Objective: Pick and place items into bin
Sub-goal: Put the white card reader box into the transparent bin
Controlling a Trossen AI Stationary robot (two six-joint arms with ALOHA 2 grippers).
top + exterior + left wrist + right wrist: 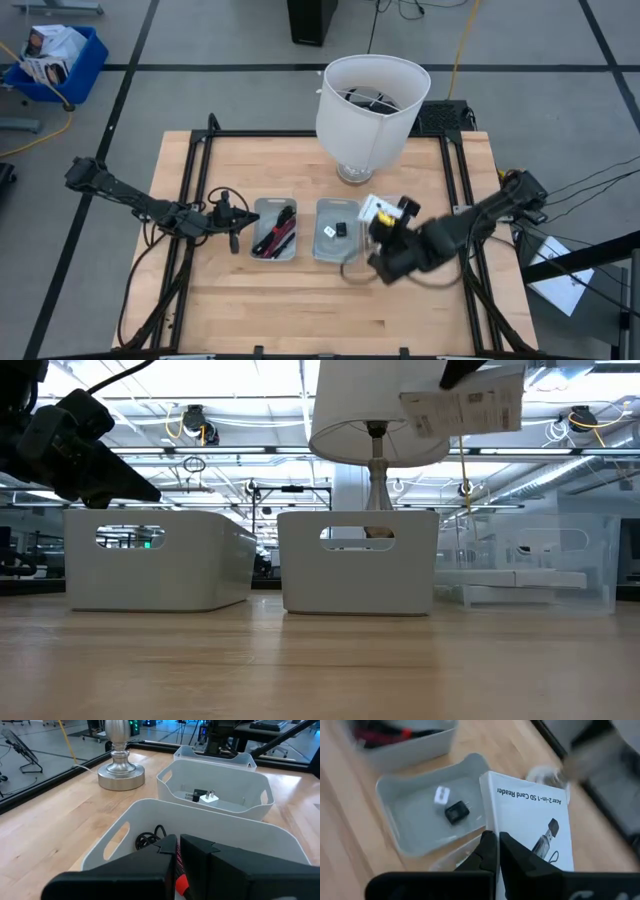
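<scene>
— Two fingers of the right gripper (495, 851) pinched tight on a white packet (527, 820), near one short edge.

— Lie of the packet?

— Rectangular, black print reading "SD Card Reader" along the far short edge, long axis running from the fingers outward toward that printed edge. Held in the air, not on the wood; in the low view hanging high beside the lampshade (375, 405), printed face (462, 405) tilted slightly.

— Position on the table?

— Around four o'clock from centre in the high view, the packet (376, 210) just past the right rim of the middle bin (322, 240), toward three o'clock of it. Inside that bin, a small black cube (456, 812) and a tiny white piece (441, 795), close together on the floor.

— Farther out?

— At nine o'clock of it, a second bin (260, 210) with black and red cable bundles (277, 232) lying lengthwise. Lamp base (355, 172) at twelve o'clock. A clear tray (530, 565) seen beyond the bins in the low view.

— Left gripper?

— Left gripper (234, 222) at nine o'clock, just beside the cable bin, fingers pressed together on nothing.
</scene>
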